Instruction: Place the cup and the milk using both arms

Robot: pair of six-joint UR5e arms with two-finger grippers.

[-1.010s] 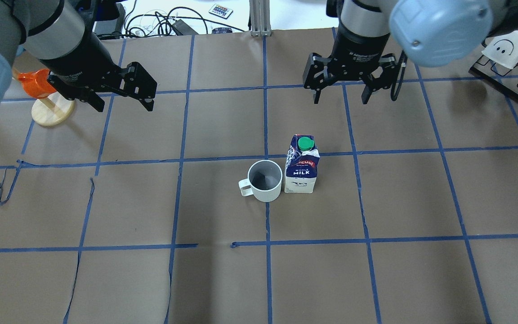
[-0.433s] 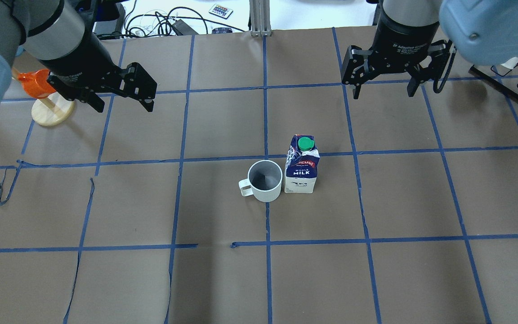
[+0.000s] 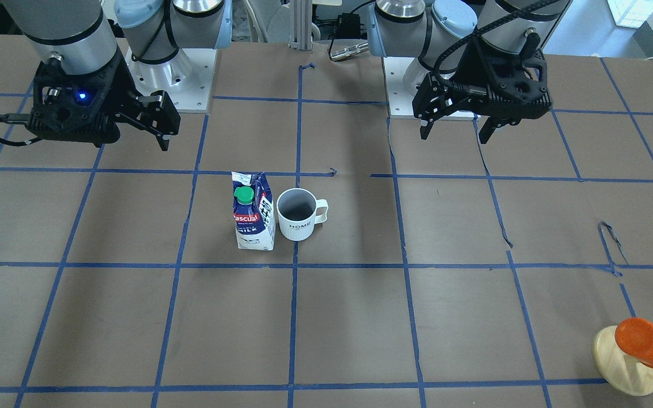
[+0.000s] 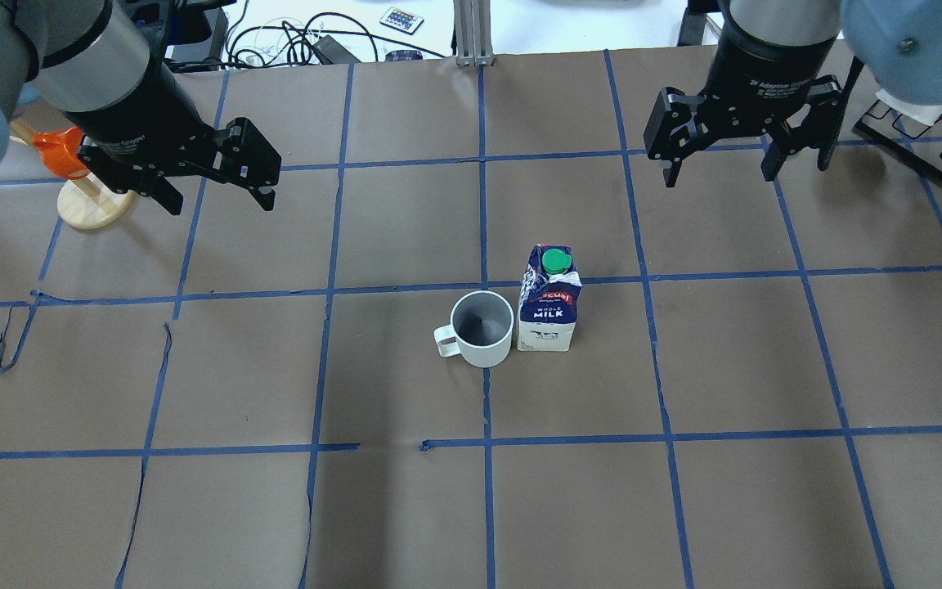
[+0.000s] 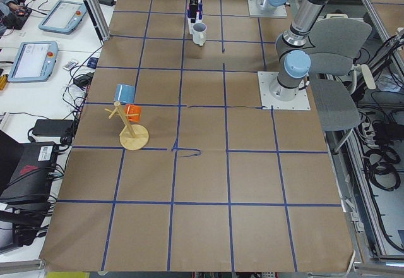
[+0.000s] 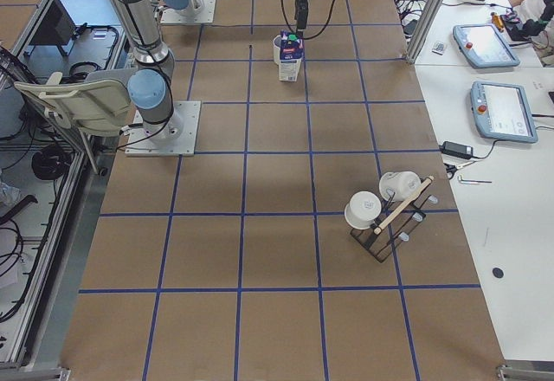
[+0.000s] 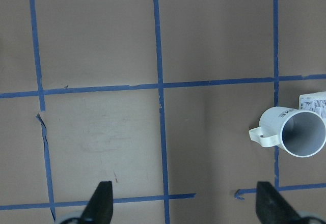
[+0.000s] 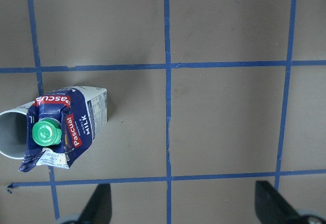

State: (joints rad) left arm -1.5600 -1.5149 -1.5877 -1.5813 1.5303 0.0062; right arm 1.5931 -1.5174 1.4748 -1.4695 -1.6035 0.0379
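The white cup [image 4: 482, 329] stands upright near the table's middle, its handle pointing toward my left side. The milk carton [image 4: 549, 298] stands upright right beside it, nearly touching. Both also show in the front view, the cup [image 3: 298, 214] and the milk [image 3: 253, 212]. My left gripper [image 4: 222, 200] is open and empty, hovering far to the left of the cup [image 7: 298, 132]. My right gripper [image 4: 719, 178] is open and empty, hovering beyond and to the right of the milk [image 8: 63, 127].
An orange object on a wooden disc [image 4: 82, 180] stands at the far left, just behind my left gripper. A black rack with white cups [image 4: 929, 123] sits at the far right. Cables [image 4: 299, 37] lie beyond the far edge. Blue tape lines grid the brown table.
My right gripper has moved to the right, away from the milk. My left gripper has stayed nearly still. The cup and the milk have not moved.
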